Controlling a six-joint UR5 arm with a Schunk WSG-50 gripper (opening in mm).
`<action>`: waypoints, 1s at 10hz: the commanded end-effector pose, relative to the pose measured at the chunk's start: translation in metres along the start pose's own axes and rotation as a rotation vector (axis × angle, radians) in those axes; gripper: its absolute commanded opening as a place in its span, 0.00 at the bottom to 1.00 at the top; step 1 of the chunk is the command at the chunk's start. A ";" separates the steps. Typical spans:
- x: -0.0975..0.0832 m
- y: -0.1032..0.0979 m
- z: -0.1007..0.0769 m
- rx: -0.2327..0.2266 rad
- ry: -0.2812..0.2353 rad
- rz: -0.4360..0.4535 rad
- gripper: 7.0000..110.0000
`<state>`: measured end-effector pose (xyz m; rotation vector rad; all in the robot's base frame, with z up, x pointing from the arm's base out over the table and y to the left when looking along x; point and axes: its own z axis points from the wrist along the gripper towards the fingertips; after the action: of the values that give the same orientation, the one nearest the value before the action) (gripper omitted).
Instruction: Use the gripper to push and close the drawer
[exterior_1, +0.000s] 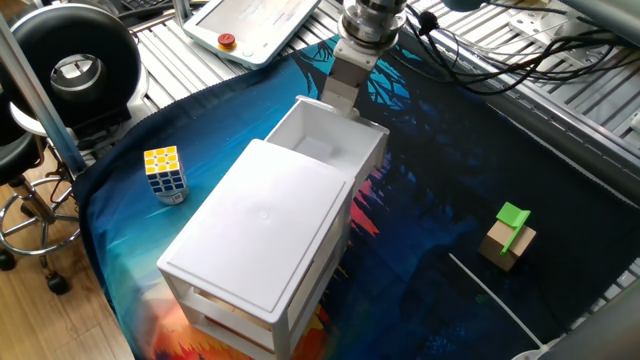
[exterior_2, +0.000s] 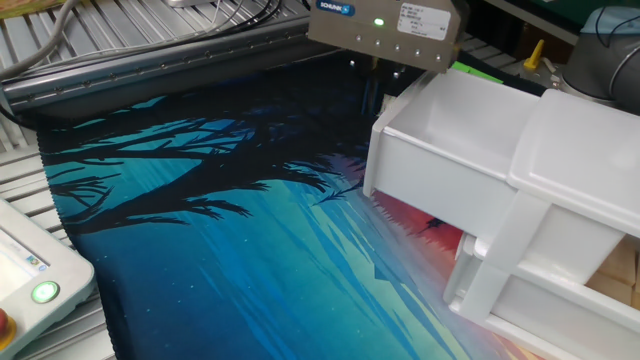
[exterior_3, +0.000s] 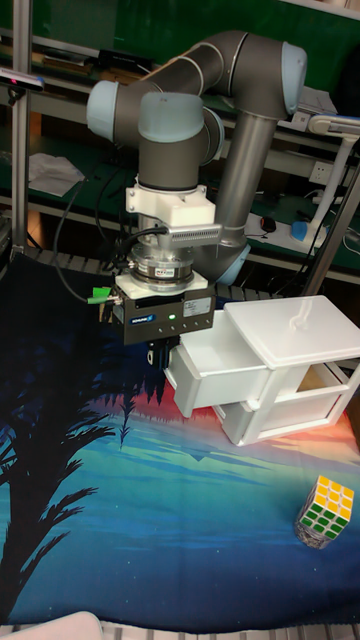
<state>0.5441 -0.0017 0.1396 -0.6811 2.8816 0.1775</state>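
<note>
The top drawer (exterior_1: 325, 140) stands partly out of the cabinet (exterior_1: 262, 235) toward one o'clock, the claw (exterior_3: 163, 352) sits against its front, fingers nearly shut, so pushing is underway; next, press on toward seven o'clock.

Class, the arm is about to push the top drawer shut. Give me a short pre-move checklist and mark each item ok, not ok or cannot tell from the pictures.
1. The drawer is open and needs pushing: ok.
2. The gripper stands at the drawer's front: ok.
3. Gripper touching the drawer front: cannot tell.
4. Inside of drawer holds nothing that could jam: ok.
5. Rubik's cube and the green-and-tan block stand apart from the cabinet: ok.
6. Gripper fingers nearly shut: ok.
</note>
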 end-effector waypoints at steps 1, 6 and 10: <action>-0.008 0.014 -0.001 -0.053 -0.031 0.035 0.00; -0.009 0.035 -0.001 -0.127 -0.033 0.036 0.00; -0.012 0.044 -0.001 -0.152 -0.041 0.058 0.00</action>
<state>0.5349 0.0334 0.1429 -0.6353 2.8790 0.3679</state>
